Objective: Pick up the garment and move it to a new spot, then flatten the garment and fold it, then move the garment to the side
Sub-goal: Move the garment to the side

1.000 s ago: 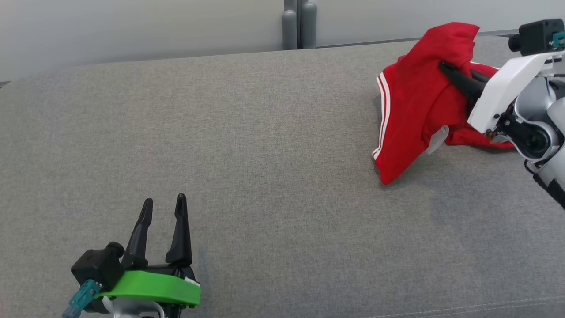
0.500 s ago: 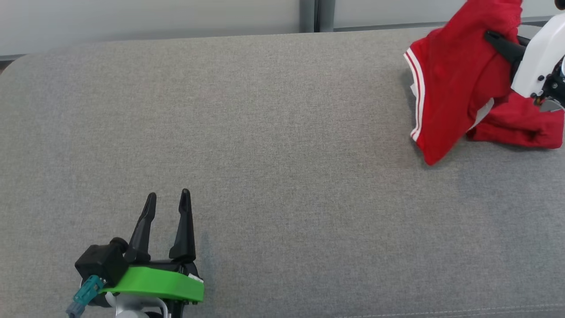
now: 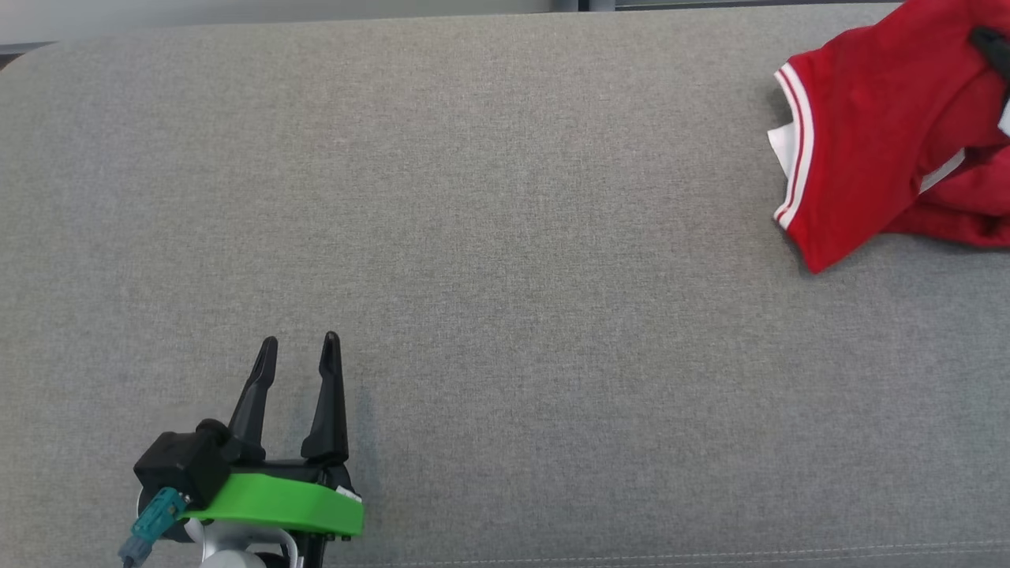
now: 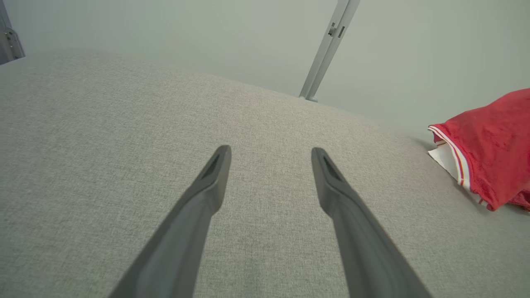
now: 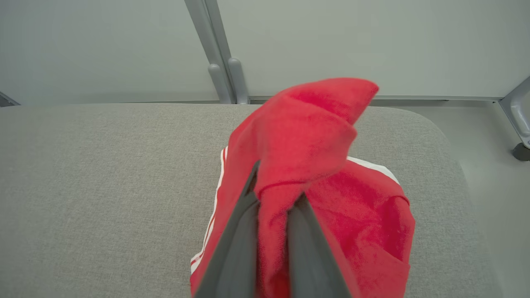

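Note:
The garment (image 3: 852, 134) is red cloth with white stripes along one hem, bunched at the far right of the grey upholstered surface (image 3: 505, 237). My right gripper (image 5: 275, 190) is shut on a raised fold of the garment (image 5: 306, 124), and the lower cloth rests on the surface. One dark right fingertip (image 3: 990, 39) pokes in at the head view's right edge. My left gripper (image 3: 298, 351) stands open at the lower left with nothing between its fingers. In the left wrist view the left gripper (image 4: 269, 151) hovers over bare fabric, with the garment (image 4: 492, 157) far off to its right.
A pale wall panel with a grey metal post (image 5: 219, 62) runs behind the surface. The surface's rounded right end (image 5: 447, 149) drops off to the floor. A stitched seam (image 3: 710, 552) marks the near edge.
The head camera has tilted down, so the whole picture has shifted. The right gripper with the garment has drifted toward the picture's upper right edge. The left gripper has stayed where it was.

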You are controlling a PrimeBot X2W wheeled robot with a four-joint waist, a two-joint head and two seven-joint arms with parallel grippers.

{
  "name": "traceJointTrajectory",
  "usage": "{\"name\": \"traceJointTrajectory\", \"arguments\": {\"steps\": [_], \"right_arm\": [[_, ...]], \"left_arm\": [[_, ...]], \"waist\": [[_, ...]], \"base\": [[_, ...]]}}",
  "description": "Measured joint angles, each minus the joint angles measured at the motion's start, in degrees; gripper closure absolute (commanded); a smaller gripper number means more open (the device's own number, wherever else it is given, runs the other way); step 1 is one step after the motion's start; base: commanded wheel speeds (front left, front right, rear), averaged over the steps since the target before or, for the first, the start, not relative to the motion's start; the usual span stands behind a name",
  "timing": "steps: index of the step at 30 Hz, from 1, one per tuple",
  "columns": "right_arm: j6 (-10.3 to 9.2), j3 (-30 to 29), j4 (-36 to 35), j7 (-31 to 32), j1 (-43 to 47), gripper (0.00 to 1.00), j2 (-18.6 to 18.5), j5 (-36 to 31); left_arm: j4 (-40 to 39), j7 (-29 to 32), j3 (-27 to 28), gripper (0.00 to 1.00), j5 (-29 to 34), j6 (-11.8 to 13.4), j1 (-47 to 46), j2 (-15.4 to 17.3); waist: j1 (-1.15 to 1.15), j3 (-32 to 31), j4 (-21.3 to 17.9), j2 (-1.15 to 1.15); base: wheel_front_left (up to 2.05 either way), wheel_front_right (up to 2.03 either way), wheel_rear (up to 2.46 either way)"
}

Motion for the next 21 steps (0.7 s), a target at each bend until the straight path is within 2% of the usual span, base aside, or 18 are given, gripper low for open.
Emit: {"name": "traceJointTrajectory", "arguments": {"steps": [8,16,18,21], "right_arm": [[-2.66,-1.5,3.3,-2.9,-0.9,1.0,-2.8,-1.7],[-4.71,-1.4,5.9,-7.8,-0.8,1.0,-3.1,-4.6],[-5.6,-1.2,6.5,-9.0,-0.7,0.97,-3.0,-5.0],[-6.25,-0.2,7.6,-10.6,-0.4,1.0,-3.1,-6.7]], "left_arm": [[-2.3,0.0,-0.7,0.0,1.7,-0.2,-1.9,1.2],[-6.5,0.0,-2.4,0.0,3.7,-0.3,-3.9,1.5],[-7.0,0.1,-2.4,0.0,4.1,-0.3,-4.1,1.5],[-7.1,0.3,-2.4,0.0,4.1,-0.3,-4.4,1.8]], "waist": [[0.0,2.8,-0.6,0.0],[0.0,6.3,-0.7,0.0],[0.0,7.1,-0.8,0.0],[0.0,8.2,-0.8,0.0]], "base": [[0.0,0.0,0.0],[0.0,0.0,0.0],[0.0,0.0,0.0],[0.0,0.0,0.0]]}}
